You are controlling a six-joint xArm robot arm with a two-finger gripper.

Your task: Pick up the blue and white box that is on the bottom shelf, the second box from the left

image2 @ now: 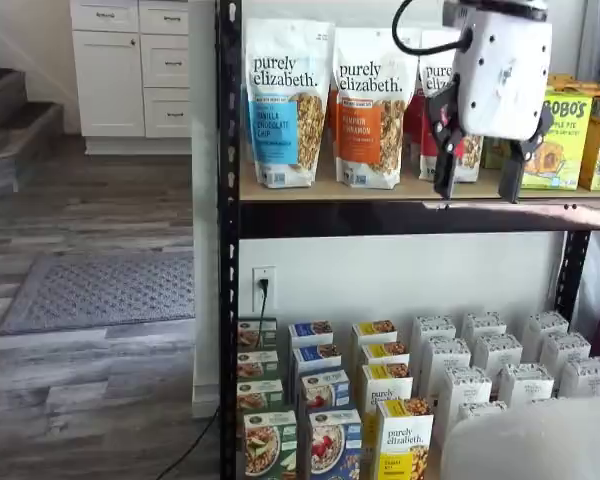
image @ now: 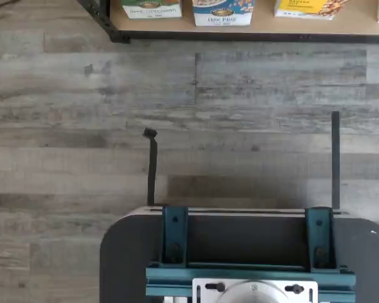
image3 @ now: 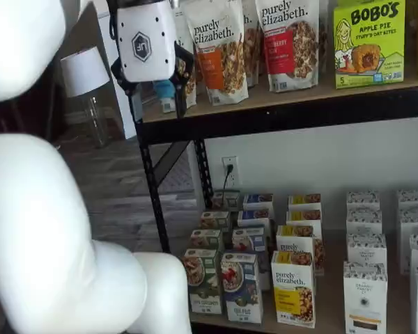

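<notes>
1. The white-bodied gripper with two black fingers (image2: 478,185) hangs high in front of the upper tier, level with the tan wooden upper board (image2: 380,190); in both shelf views a plain gap shows between its fingers – it is open and holds nothing.
2. A hexagon "UF" mark sits on the gripper's white body in a shelf view (image3: 156,104).
3. The blue and white box (image3: 241,287) – a small upright carton picturing an oat bowl with red berries – stands at the front of the bottom shelf (image3: 334,321), well below the gripper.
4. It is just beside a green-and-white carton (image3: 202,280) on one side and a yellow-and-white carton (image3: 293,288) reading "purely elizabeth" on the other.
5. On the upper board stand "purely elizabeth" granola pouches (image2: 286,102); one reads "vanilla chocolate chip", another "pumpkin cinnamon".
6. A green "BOBO'S apple pie" box (image3: 368,42) stands further along the board.
7. In the wrist view the cartons' lower edges show beyond grey wood-plank flooring (image: 177,107).
</notes>
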